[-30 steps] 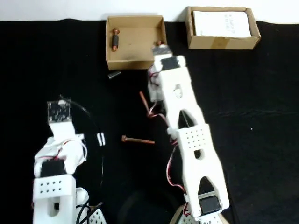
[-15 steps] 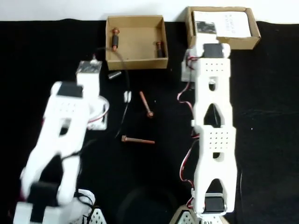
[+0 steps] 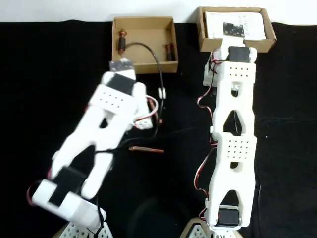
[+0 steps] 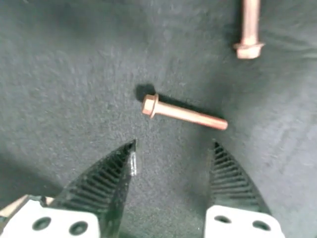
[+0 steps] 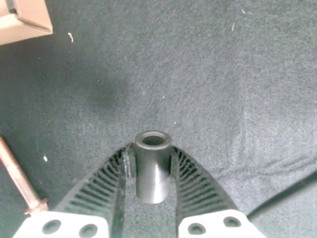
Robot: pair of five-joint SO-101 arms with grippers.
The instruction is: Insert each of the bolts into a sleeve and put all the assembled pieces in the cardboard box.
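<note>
Copper-coloured metal bolt point(image 4: 184, 113), smooth in the shank with a flanged hexagonal head, lies flat on the black felt-like cloth surface point(image 4: 59, 74) just ahead of the left gripper point(image 4: 173, 145). That gripper's black ribbed fingers point(image 4: 111, 173) are spread wide with nothing between them. A second bolt of the same copper colour point(image 4: 249, 27) lies farther off, near the first but apart from it. The right gripper point(image 5: 151, 148) is closed around a dark grey cylindrical sleeve point(image 5: 152, 173), which is smooth-walled and has its hollow bore in sight. Another copper bolt point(image 5: 17, 176) rests on the cloth beside that gripper. In the high view, the open-topped brown cardboard box point(image 3: 143, 68) sits at the far edge of the surface. It holds two assembled pieces lying apart, one by one side wall point(image 3: 121, 40) and one by the other point(image 3: 170, 51), each a copper bolt in a dark sleeve. A white arm point(image 3: 104, 129) stretches across the surface towards this box, and a black cable point(image 3: 159, 74) arches over its front wall. A loose bolt point(image 3: 147, 148) lies just beside that arm. A second cardboard box point(image 3: 265, 45) holding white paper stands to one side, with the other arm's end in front of its wall.
</note>
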